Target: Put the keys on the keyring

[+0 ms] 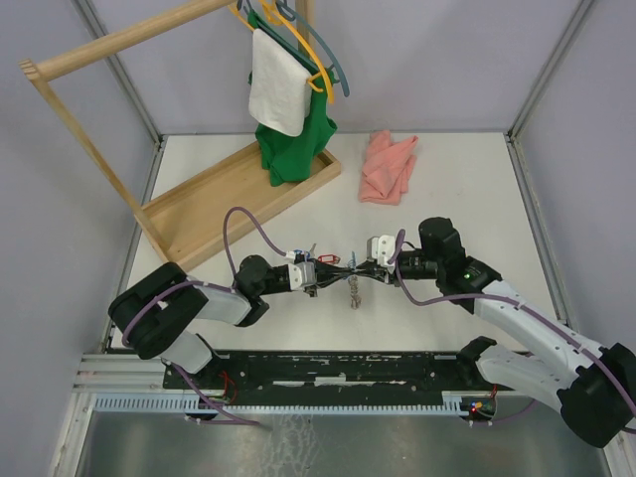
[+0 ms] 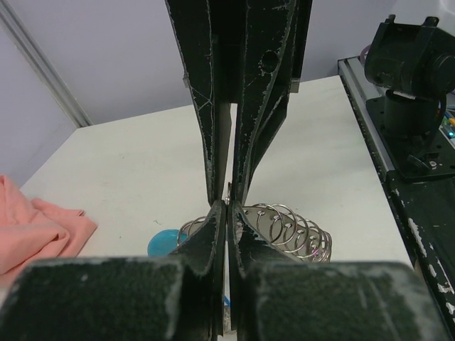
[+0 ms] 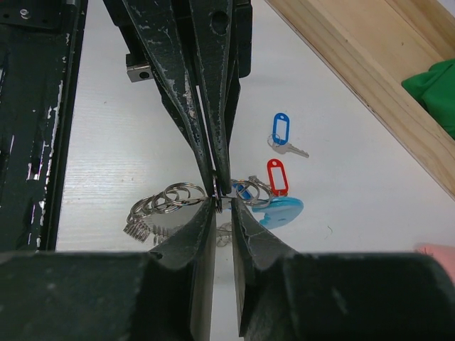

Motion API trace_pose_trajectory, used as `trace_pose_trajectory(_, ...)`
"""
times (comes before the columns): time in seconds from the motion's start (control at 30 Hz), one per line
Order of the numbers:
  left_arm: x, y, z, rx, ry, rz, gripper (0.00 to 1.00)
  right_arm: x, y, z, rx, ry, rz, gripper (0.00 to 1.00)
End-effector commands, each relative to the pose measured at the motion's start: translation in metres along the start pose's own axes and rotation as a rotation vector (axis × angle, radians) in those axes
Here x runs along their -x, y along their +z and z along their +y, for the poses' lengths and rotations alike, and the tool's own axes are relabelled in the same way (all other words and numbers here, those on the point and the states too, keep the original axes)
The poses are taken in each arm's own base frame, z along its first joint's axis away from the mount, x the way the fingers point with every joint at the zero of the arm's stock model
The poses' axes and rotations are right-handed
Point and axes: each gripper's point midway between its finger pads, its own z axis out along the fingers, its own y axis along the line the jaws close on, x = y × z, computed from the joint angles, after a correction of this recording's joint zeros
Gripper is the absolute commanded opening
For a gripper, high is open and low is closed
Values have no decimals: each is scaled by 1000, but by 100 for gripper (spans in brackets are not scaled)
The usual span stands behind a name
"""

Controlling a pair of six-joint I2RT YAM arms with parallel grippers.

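The keyring [image 1: 353, 290] hangs between both grippers over mid-table: silvery coiled rings [image 3: 162, 199] with a bright blue piece [image 3: 282, 212]. My left gripper [image 1: 320, 273] is shut on its wire, tips [image 2: 229, 206] together beside the coils [image 2: 291, 231]. My right gripper [image 1: 356, 268] faces it, jaws nearly closed, pinching a ring at its tips [image 3: 223, 202]. A red-tagged key [image 3: 276, 176] lies loose on the table below the rings. A blue-tagged key [image 3: 282, 131] lies loose on the table beyond. Another blue tag [image 3: 242, 190] peeks out behind the fingers.
A pink cloth [image 1: 388, 167] lies at the back right. A wooden rack [image 1: 229, 204] with a green garment [image 1: 293, 149] and a white towel [image 1: 276, 89] stands at the back left; its base [image 3: 370, 64] is near the loose keys. The black base rail [image 1: 338, 366] runs along the near edge.
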Motion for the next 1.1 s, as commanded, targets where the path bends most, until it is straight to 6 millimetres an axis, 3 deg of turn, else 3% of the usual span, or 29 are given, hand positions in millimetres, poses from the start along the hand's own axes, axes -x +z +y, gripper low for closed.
trace_pose_trajectory(0.0, 24, 8, 13, 39, 45, -83, 3, 11, 2, -5, -9, -13, -47, 19)
trace_pose_trajectory(0.1, 23, 7, 13, 40, 42, -79, 3, 9, 2, -7, -21, -17, -34, 12)
trace_pose_trajectory(0.23, 19, 4, 9, 35, 39, -52, 11, 7, -4, -11, -36, -61, 5, 6)
trace_pose_trajectory(0.6, 3, -11, 11, 74, 30, 91, 49, -4, -22, -18, 2, -330, 165, 1)
trace_pose_trajectory(0.87, -4, -24, 33, 265, -109, 157, 58, 13, -48, -48, -49, -617, 295, 1)
trace_pose_trajectory(1.07, -22, -34, 48, 402, -248, 253, 59, 17, -56, -54, -54, -699, 330, 2)
